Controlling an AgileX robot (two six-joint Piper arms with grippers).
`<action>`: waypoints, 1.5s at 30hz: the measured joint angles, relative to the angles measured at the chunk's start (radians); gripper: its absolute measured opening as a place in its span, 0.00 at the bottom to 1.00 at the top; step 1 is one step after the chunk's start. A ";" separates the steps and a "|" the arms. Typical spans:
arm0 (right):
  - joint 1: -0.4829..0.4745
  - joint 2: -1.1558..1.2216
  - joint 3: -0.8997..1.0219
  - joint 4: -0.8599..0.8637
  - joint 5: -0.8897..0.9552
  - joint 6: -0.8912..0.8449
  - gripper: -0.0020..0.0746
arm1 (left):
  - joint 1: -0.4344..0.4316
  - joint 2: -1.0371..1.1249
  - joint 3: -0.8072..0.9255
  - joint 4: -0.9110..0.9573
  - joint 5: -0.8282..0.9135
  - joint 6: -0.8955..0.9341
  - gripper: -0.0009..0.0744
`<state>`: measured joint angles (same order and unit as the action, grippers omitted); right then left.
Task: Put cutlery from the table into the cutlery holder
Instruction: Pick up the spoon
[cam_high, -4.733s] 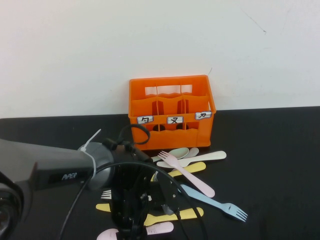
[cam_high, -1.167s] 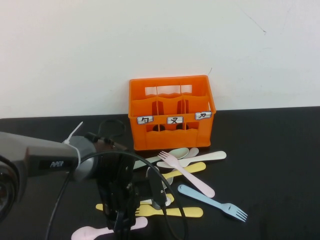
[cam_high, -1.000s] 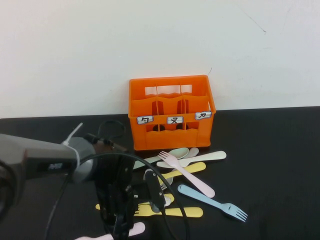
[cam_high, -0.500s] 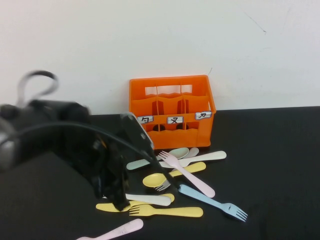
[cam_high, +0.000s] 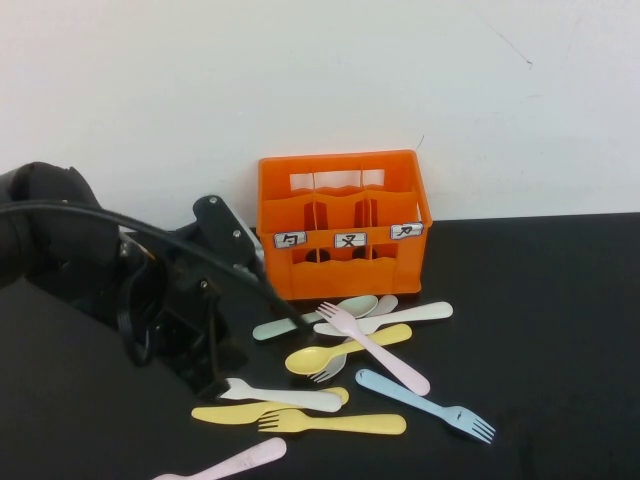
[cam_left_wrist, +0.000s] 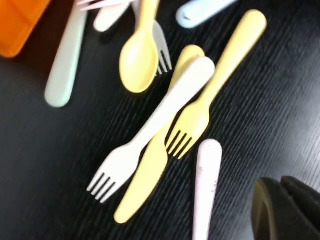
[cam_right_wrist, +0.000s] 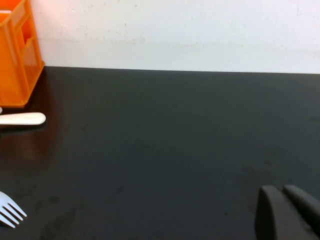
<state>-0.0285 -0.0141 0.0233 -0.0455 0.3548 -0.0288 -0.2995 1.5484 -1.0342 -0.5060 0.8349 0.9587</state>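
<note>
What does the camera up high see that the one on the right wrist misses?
Only the high view shows the left hand, shut above the white fork, and the crate's three labels. Only the right wrist view shows the right hand, shut, over bare table. Both show the orange crate and blue fork.

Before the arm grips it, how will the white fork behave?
White fork looks thin, matte plastic: probably light and stiff. Resting across the yellow knife, it may pivot if pushed. Left gripper sits shut near it; right gripper hovers over the table.
</note>
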 joint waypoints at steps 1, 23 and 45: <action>0.000 0.000 0.000 0.000 0.000 0.000 0.02 | 0.000 0.000 0.000 0.006 0.000 0.024 0.01; 0.000 0.000 0.000 0.000 0.000 0.000 0.02 | 0.000 0.090 0.000 0.123 0.026 0.128 0.28; 0.000 0.000 0.000 0.000 0.000 0.000 0.02 | 0.000 0.188 0.000 0.163 -0.003 0.130 0.42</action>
<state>-0.0285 -0.0141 0.0233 -0.0455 0.3548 -0.0288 -0.2995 1.7368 -1.0342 -0.3429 0.8315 1.0886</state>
